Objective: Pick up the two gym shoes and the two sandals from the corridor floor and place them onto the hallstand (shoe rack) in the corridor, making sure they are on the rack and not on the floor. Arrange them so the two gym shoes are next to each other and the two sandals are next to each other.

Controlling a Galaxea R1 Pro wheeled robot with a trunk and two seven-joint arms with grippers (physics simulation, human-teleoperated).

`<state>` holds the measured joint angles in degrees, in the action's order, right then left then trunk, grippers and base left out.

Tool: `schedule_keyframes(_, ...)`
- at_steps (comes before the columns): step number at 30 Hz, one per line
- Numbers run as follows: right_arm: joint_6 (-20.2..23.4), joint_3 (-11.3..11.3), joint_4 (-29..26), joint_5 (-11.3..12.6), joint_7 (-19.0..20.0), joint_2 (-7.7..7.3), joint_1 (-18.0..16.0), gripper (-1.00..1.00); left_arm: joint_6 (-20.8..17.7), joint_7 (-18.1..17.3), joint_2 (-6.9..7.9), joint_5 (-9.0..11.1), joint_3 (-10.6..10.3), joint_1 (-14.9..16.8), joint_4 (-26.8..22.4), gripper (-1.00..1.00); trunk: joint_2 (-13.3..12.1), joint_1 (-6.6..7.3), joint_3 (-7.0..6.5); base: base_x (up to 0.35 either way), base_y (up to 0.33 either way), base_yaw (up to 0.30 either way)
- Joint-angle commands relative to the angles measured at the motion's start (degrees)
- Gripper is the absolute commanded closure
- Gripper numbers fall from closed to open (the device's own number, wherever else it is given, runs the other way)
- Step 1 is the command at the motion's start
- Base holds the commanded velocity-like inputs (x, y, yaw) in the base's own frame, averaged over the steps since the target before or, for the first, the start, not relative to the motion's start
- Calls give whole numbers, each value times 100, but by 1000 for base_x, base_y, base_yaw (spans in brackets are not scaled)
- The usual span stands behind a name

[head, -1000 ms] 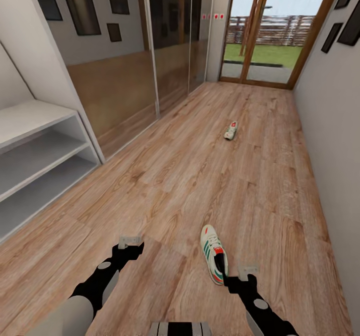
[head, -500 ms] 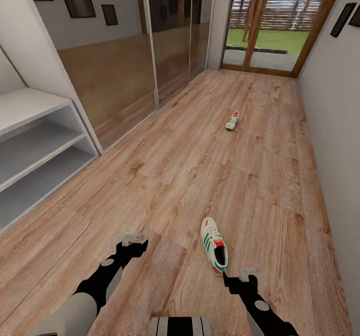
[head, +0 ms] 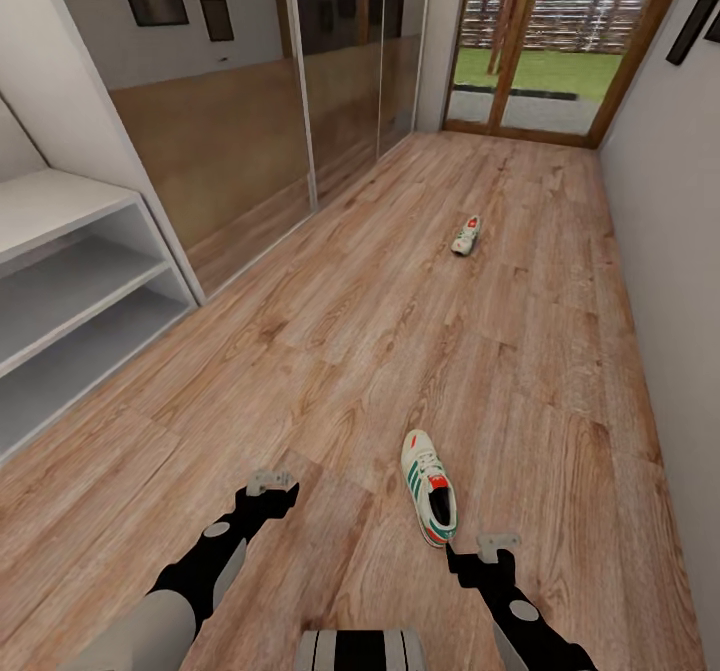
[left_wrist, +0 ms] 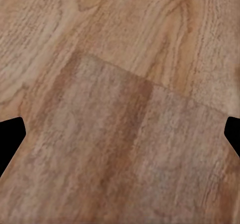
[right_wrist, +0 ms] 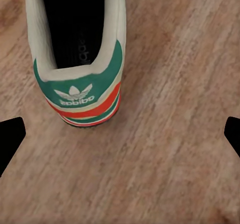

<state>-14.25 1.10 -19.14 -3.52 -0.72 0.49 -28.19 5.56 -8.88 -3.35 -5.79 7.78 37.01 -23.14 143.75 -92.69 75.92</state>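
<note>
The cream-white lace-up gym shoe with green stripes [head: 429, 486] lies on the wood-plank corridor floor [head: 330, 351], just beside the right gripper [head: 497, 545], whose fingers are spread; the left gripper [head: 269, 480] too.

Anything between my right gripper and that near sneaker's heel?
Nothing visible. The right gripper hangs open just behind the near gym shoe, whose heel faces it across bare floor.
</note>
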Motion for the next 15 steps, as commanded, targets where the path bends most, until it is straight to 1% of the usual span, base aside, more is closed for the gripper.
schedule_keyframes(1, -16, 12, 5, -39, -9, 2, -2, -100, 22, -34, -8, -59, 52, 2, 3, -100, 1, 1, 6, 111, 43, 57)
schedule_keyframes(9, -16, 13, 7, -39, -20, 3, -2, -100, 24, -34, -14, -58, 58, 0, 3, -100, 1, 1, 46, 204, 120, 112)
schedule_keyframes(15, -16, 13, 5, -36, -24, -2, -2, -100, 24, -35, -18, -55, 57, 0, 3, -100, 1, 1, 59, 94, 62, 51)
